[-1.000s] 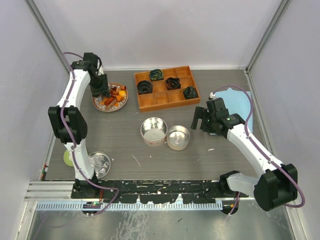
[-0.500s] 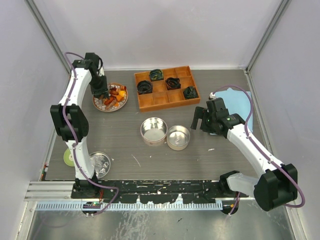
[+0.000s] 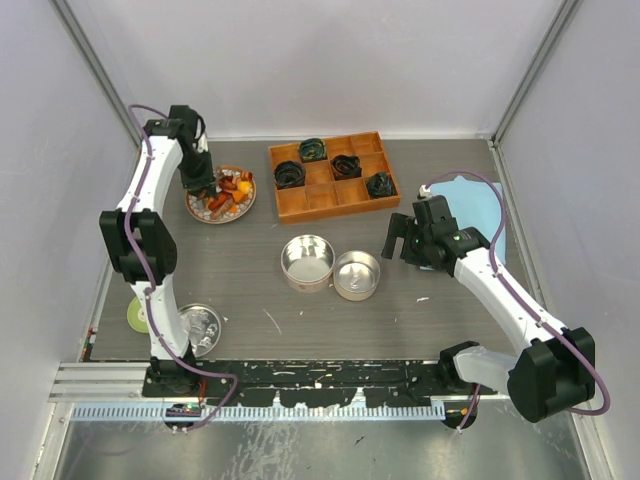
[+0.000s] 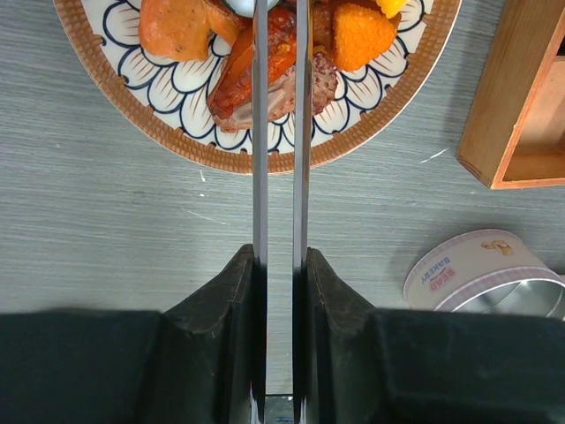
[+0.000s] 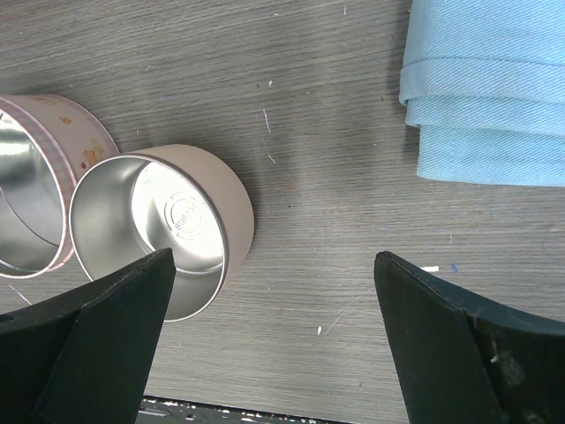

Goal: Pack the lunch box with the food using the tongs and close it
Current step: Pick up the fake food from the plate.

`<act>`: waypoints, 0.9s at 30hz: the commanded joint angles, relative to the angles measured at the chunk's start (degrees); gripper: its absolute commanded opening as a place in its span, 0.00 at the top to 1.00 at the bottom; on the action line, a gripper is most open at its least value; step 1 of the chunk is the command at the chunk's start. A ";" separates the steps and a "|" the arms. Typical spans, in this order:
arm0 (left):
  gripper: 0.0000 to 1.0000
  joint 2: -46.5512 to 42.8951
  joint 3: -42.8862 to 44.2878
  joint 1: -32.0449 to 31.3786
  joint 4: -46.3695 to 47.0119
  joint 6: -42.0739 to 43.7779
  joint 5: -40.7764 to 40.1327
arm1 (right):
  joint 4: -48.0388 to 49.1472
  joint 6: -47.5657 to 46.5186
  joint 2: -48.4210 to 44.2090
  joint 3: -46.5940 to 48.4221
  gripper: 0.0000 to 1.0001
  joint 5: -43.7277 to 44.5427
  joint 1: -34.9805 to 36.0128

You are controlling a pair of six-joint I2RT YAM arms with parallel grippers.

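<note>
Straight ahead of the left gripper (image 4: 281, 256), whose jaws clamp the tongs (image 4: 260, 159), the food (image 4: 353, 31) lies on the patterned plate (image 4: 159, 132), tong tips straddling a reddish chunk along the gripper's own axis. The right gripper (image 5: 274, 265) hangs wide open by the lunch-box tins (image 5: 221, 194), well apart from the plate.

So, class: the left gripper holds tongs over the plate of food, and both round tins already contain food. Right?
No: the patterned tin and the plain tin are both empty, as the top view shows. The left gripper does hold tongs over the plate of food.
</note>
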 commanded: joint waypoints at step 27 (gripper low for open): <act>0.91 -25.34 -18.10 -3.95 4.56 -4.28 12.79 | 1.79 1.45 -0.38 1.54 0.00 -0.69 -0.24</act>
